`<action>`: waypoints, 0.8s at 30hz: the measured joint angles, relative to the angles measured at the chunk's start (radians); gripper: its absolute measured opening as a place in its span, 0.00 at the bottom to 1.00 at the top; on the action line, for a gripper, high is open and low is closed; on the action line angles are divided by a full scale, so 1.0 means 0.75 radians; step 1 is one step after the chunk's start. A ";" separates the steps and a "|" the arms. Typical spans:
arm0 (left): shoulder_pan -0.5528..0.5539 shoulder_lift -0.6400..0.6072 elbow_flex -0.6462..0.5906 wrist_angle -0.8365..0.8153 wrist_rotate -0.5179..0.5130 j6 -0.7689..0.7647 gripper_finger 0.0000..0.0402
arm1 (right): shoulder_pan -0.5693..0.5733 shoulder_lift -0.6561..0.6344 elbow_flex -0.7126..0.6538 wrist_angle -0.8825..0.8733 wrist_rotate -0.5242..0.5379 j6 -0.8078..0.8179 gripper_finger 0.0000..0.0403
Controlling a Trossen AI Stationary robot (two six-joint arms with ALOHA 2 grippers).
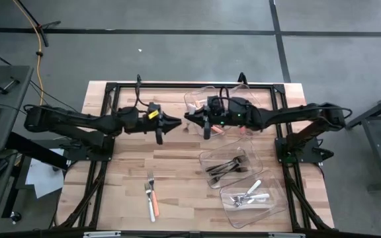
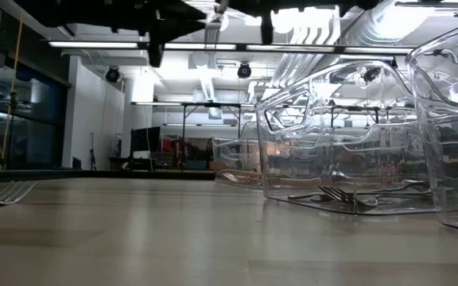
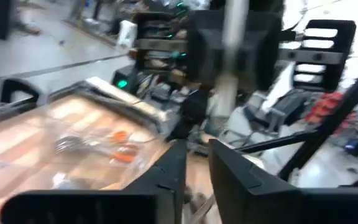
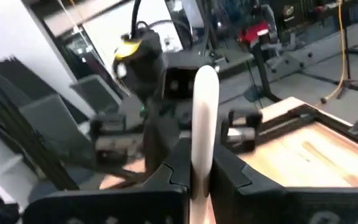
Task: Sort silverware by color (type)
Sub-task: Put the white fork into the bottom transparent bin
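My right gripper [image 1: 189, 119] is above the middle of the table, shut on a white-handled piece of silverware [image 4: 205, 118], which also shows in the left wrist view [image 3: 232, 56]. My left gripper [image 1: 177, 123] faces it tip to tip, a short way off. Its fingers [image 3: 229, 177] stand a narrow gap apart with nothing between them. A fork [image 1: 150, 180] and an orange-handled piece [image 1: 153, 207] lie flat on the table near the front left. The fork's tines show in the low view [image 2: 6, 192]. My right gripper pinches the white handle [image 4: 201, 165] between its two fingers. The fingers are about level and point toward the table's left, lying across the handle. The handle stands upright above the fingers, lifted clear of the table. Its lower end is hidden by the fingers.
Four clear bins stand on the right half. One of the two far ones [image 1: 200, 99] holds orange-handled pieces [image 1: 220, 131]. The middle one [image 1: 207, 158] holds dark pieces, and the near one [image 1: 273, 198] holds white-handled pieces. The bins also show in the low view [image 2: 340, 135].
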 joint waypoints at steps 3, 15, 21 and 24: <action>0.028 -0.121 0.000 -0.177 -0.002 0.016 0.20 | -0.028 -0.080 0.000 -0.173 -0.003 -0.049 0.03; 0.094 -0.698 0.000 -0.527 -0.009 0.125 0.31 | -0.059 -0.449 0.000 -0.798 0.042 -0.155 0.03; 0.077 -0.774 0.001 -0.561 -0.010 0.201 0.31 | -0.047 -0.503 0.000 -0.798 0.074 -0.213 0.03; 0.078 -0.765 0.001 -0.572 -0.011 0.201 0.30 | -0.048 -0.495 0.000 -0.800 0.076 -0.215 0.03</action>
